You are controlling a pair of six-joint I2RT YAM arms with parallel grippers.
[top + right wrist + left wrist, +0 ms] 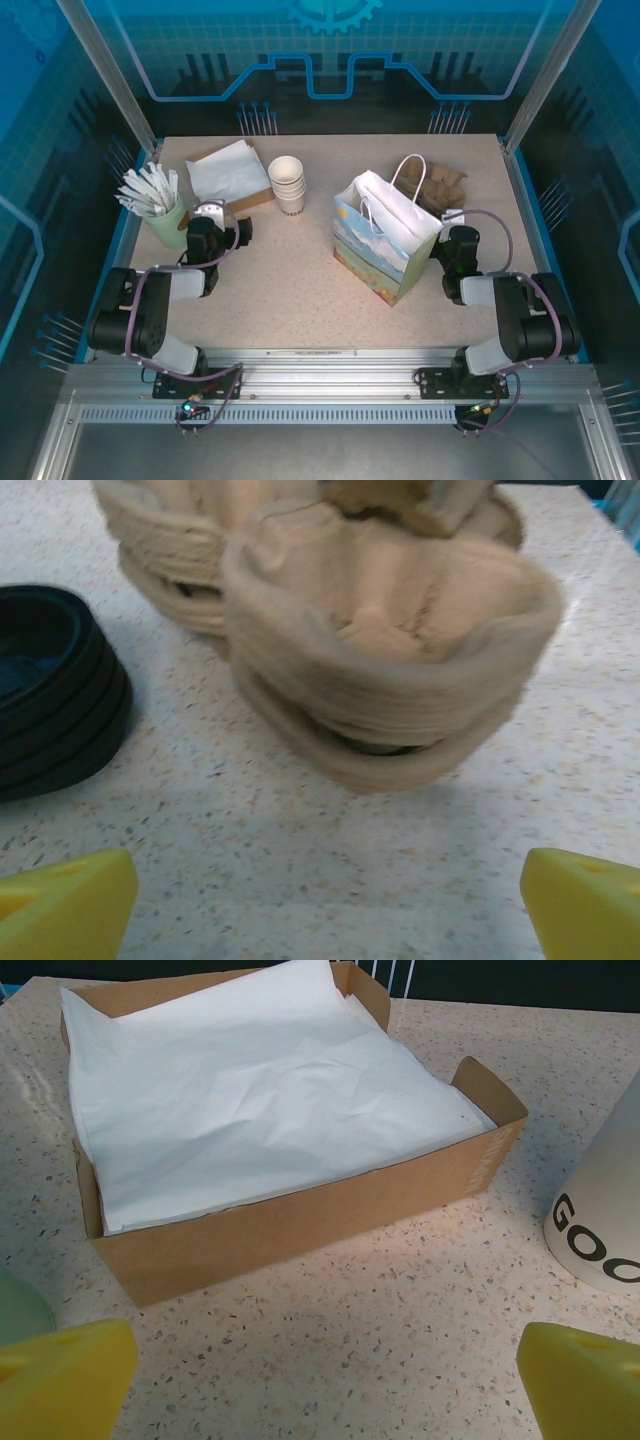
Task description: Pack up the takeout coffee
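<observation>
Left gripper (320, 1400) has its yellow fingers (60, 1385) spread wide, with nothing between them and nothing touched; bare table (400, 1340) lies under the gap. Right gripper (325, 910) likewise holds its fingers (65, 905) as far apart as they go, empty, above the speckled top.

From above, the left gripper (208, 214) sits at the left, between the green cup (168, 226) and the white cups (288, 183). The right gripper (452, 220) is just right of the bag (385, 245).

Ahead of the left fingers stands a low brown box (300, 1225), filled with a stack of white paper (260, 1090). One white cup with black lettering shows at the right edge of the left wrist view. The green cup holds a bunch of white sticks (150, 188).

Ahead of the right fingers stand stacked pulp carriers (390, 650), their cup wells empty, and to their left a stack of black lids (55, 690), apart from them.

The bag stands upright near mid-table, mouth open, handles up; what lies inside I cannot tell. Where the coffee is, I cannot tell
</observation>
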